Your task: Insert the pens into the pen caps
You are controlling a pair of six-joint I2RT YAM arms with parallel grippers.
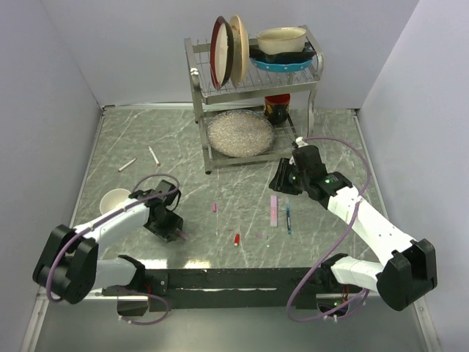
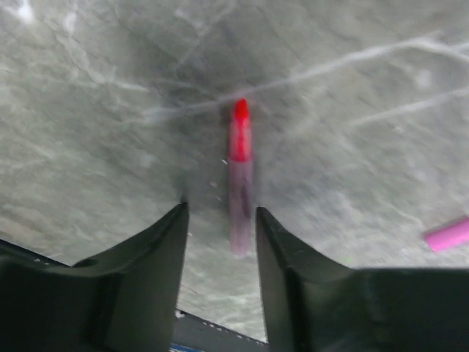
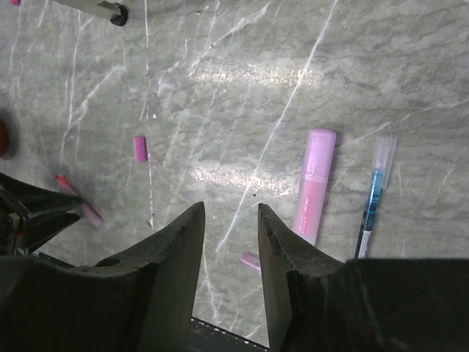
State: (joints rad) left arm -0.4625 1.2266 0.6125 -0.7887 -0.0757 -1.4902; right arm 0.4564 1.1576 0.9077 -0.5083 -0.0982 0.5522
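The left gripper (image 1: 174, 229) (image 2: 220, 209) hangs low over the grey marbled tabletop (image 1: 146, 132) toward the near left corner. Its black fingers are parted wider than the slim reddish-pink pen (image 1: 181, 235) (image 2: 239, 176) lying lengthwise between them, red tip pointing away. The blurred wrist view does not show whether either finger touches it. The right gripper (image 1: 281, 181) (image 3: 229, 213) is released and empty, right of the tabletop's centre. It is near the wide pale pink pen (image 1: 273, 210) (image 3: 315, 183) and the dark blue pen (image 1: 288, 216) (image 3: 374, 194), which lie side by side. A short magenta-purple cap (image 1: 214, 207) (image 3: 140, 147) lies near the middle, a small red cap (image 1: 237, 239) lies closer to the near edge, and a tiny pale pink cap (image 3: 250, 259) lies near the pale pink pen's end. Two white-barrelled pens (image 1: 127, 165) (image 1: 154, 155) lie toward the left edge, beyond a white bowl (image 1: 116, 199).
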